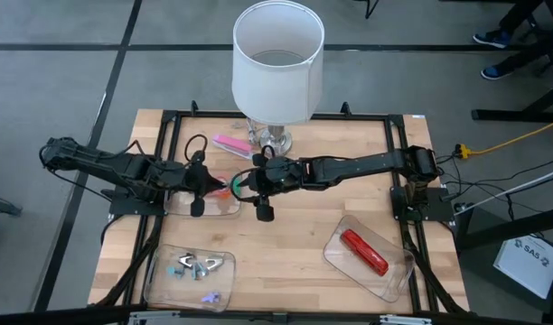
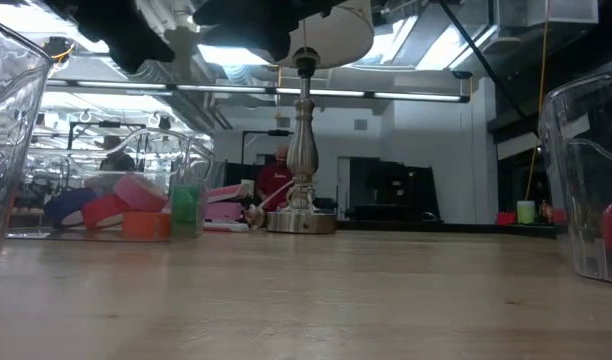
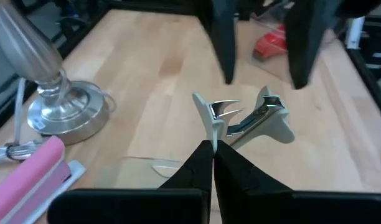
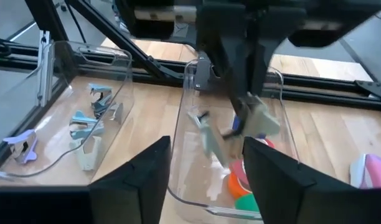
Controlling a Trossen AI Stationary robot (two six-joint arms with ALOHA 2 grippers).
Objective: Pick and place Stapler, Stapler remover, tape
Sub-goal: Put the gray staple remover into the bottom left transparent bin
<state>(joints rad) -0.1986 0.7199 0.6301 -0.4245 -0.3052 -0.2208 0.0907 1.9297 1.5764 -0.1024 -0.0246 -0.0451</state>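
My left gripper point(image 3: 212, 144) is pinched together on a pale, silver-clawed staple remover point(image 3: 243, 118), which I hold in the air above the clear plastic tray point(image 1: 227, 209) at the left middle of the wooden table point(image 1: 295, 235). My right gripper point(image 4: 206, 162) faces it from the right, just beside it over the same tray, its fingers apart and holding nothing.

In that tray lie the small coloured rolls of tape point(image 2: 136, 212): blue-purple, red, pink, orange and green, packed close together.

On the near left sits a second clear tray point(image 1: 159, 280) with several more grey and pale staple removers point(image 1: 193, 264) scattered in it. On the near right a third clear tray point(image 1: 396, 280) holds a red stapler point(image 1: 363, 252) lying on its side.

At the far middle stands a table lamp with a white drum shade point(image 1: 276, 59) and a silver base point(image 3: 63, 115). A pink stapler point(image 1: 229, 143) lies on the table just left of that base.
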